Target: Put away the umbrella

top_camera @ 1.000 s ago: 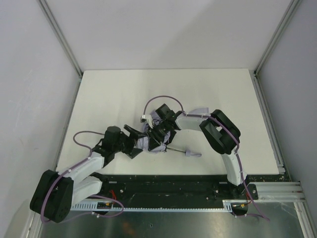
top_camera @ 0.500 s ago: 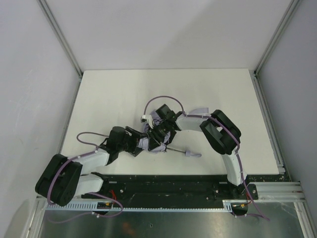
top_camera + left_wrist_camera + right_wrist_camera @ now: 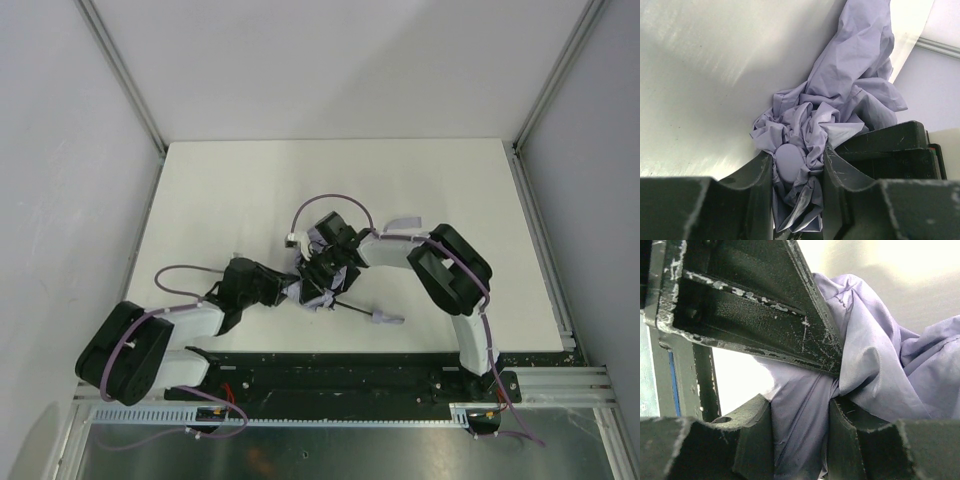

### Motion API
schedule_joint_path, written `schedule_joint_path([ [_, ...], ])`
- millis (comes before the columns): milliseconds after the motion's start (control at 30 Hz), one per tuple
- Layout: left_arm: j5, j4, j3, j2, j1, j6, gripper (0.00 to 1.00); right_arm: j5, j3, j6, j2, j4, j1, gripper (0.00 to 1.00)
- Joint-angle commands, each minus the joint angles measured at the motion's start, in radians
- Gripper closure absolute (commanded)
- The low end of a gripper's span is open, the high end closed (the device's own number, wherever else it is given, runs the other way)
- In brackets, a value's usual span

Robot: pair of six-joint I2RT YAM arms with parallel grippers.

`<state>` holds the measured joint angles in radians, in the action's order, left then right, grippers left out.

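- Both claws are gripping the umbrella [image 3: 318, 297]. The left claw [image 3: 797, 167] is pinching the bunched canopy around its round end cap [image 3: 788, 164], jaws nearly together.
- The right claw [image 3: 800, 427] is clamping a fold of the same canopy, with cloth filling the narrow gap between its jaws.
- The umbrella is lying on the counter [image 3: 220, 190], toward the near edge. Its canopy is crumpled between the claws, and the thin black shaft [image 3: 352, 307] and pale handle [image 3: 385, 318] are pointing out to the right.
- The step in hand is probably gathering the loose canopy, since the shaft is not yet pushed in.
- The next move is likely calling for one claw to keep the cloth bunched while the other regrips near the handle, without tugging the fabric apart.
- Counting: one umbrella, one shaft, one handle, two claws, one counter.
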<state>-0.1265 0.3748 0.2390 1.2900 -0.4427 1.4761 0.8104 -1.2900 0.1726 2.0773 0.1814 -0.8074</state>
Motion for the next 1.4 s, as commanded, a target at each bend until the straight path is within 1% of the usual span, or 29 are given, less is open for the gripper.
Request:
schedule_joint_path([
  [0,0.179,-0.137,-0.045,0.070,0.006,-0.164,1.00,-0.154,0.078,-0.008,0.049,0.096,-0.083,0.86],
  [100,0.152,-0.170,-0.044,0.037,0.007,-0.159,1.00,-0.259,0.078,-0.086,-0.039,0.111,-0.087,0.60],
  [200,0.137,-0.257,-0.011,0.027,0.007,-0.159,1.00,-0.375,0.082,-0.121,-0.145,0.140,-0.104,0.32],
  [233,0.121,-0.279,-0.001,0.028,0.007,-0.159,1.00,-0.433,0.086,-0.126,-0.182,0.148,-0.114,0.25],
  [267,0.106,-0.292,0.008,0.030,0.007,-0.158,1.00,-0.480,0.090,-0.123,-0.221,0.157,-0.123,0.20],
  [300,0.091,-0.301,0.017,0.034,0.007,-0.160,1.00,-0.532,0.095,-0.120,-0.260,0.163,-0.133,0.17],
  [367,0.070,-0.320,0.033,0.042,0.008,-0.161,1.00,-0.641,0.123,-0.104,-0.335,0.154,-0.166,0.13],
  [467,0.049,-0.353,0.055,0.055,0.008,-0.163,1.00,-0.814,0.193,-0.062,-0.430,0.078,-0.253,0.12],
  [533,0.032,-0.392,0.075,0.070,0.009,-0.166,1.00,-0.957,0.247,-0.032,-0.460,0.008,-0.329,0.12],
  [600,0.011,-0.415,0.088,0.088,0.013,-0.168,1.00,-1.076,0.282,-0.007,-0.459,-0.058,-0.390,0.13],
  [667,-0.006,-0.436,0.100,0.105,0.017,-0.172,1.00,-1.157,0.292,0.018,-0.431,-0.118,-0.435,0.14],
  [833,-0.033,-0.502,0.131,0.125,0.029,-0.179,1.00,-1.324,0.294,0.026,-0.311,-0.265,-0.462,0.18],
  [967,-0.047,-0.528,0.144,0.143,0.032,-0.181,1.00,-1.388,0.291,0.015,-0.240,-0.321,-0.454,0.24],
  [1067,-0.053,-0.537,0.148,0.156,0.033,-0.181,1.00,-1.406,0.290,0.000,-0.197,-0.331,-0.434,0.31],
  [1133,-0.058,-0.538,0.150,0.160,0.033,-0.178,1.00,-1.393,0.290,-0.016,-0.176,-0.320,-0.412,0.40],
  [1167,-0.063,-0.539,0.150,0.160,0.034,-0.177,1.00,-1.373,0.290,-0.028,-0.170,-0.307,-0.403,0.49],
  [1233,-0.075,-0.540,0.156,0.160,0.034,-0.178,1.00,-1.316,0.290,-0.059,-0.162,-0.271,-0.390,0.72],
  [1267,-0.075,-0.540,0.162,0.158,0.034,-0.183,1.00,-1.282,0.291,-0.077,-0.158,-0.250,-0.385,0.85],
  [1300,-0.076,-0.540,0.168,0.155,0.035,-0.190,1.00,-1.244,0.293,-0.099,-0.152,-0.230,-0.379,0.92],
  [1367,-0.075,-0.540,0.186,0.144,0.039,-0.208,1.00,-1.140,0.309,-0.145,-0.141,-0.202,-0.360,0.98],
])
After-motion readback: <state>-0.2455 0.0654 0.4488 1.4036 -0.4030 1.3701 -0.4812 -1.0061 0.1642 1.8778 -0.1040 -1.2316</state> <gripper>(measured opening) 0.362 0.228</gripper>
